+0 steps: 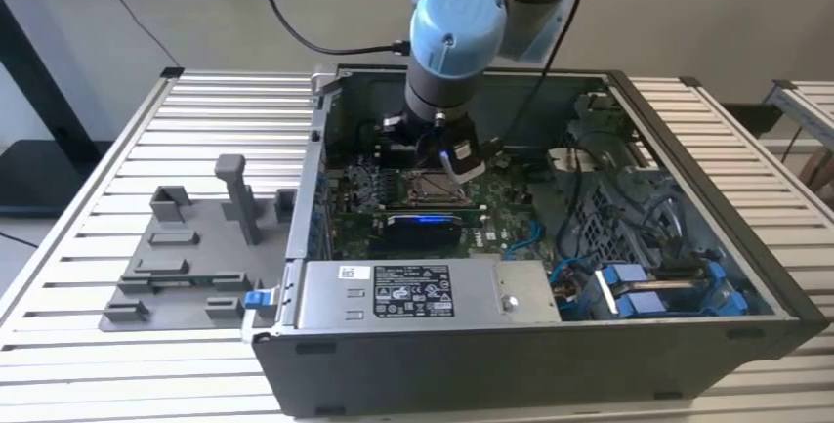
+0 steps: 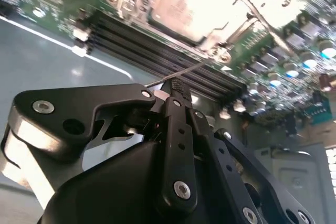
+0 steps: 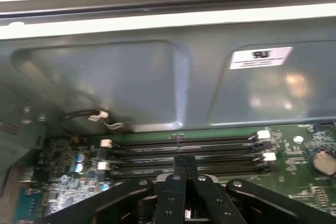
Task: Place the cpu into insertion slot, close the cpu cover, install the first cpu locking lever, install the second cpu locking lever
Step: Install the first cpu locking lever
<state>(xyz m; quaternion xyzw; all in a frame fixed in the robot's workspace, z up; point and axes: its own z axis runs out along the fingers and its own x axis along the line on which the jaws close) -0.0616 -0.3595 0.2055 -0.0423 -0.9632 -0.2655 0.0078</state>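
CPU point(image 2: 197, 1) in slot point(image 1: 432, 186), cover point(image 2: 223, 38) shut.

Slatted white counter point(image 1: 156, 120), carrying an open grey computer case point(image 1: 521, 345) toward the exterior view's right and a grey fixture plate point(image 1: 183, 276) just beside it on the left.

Cpu point(image 2: 197, 1) in insertion slot point(image 1: 432, 187), under cpu cover point(image 2: 223, 27)
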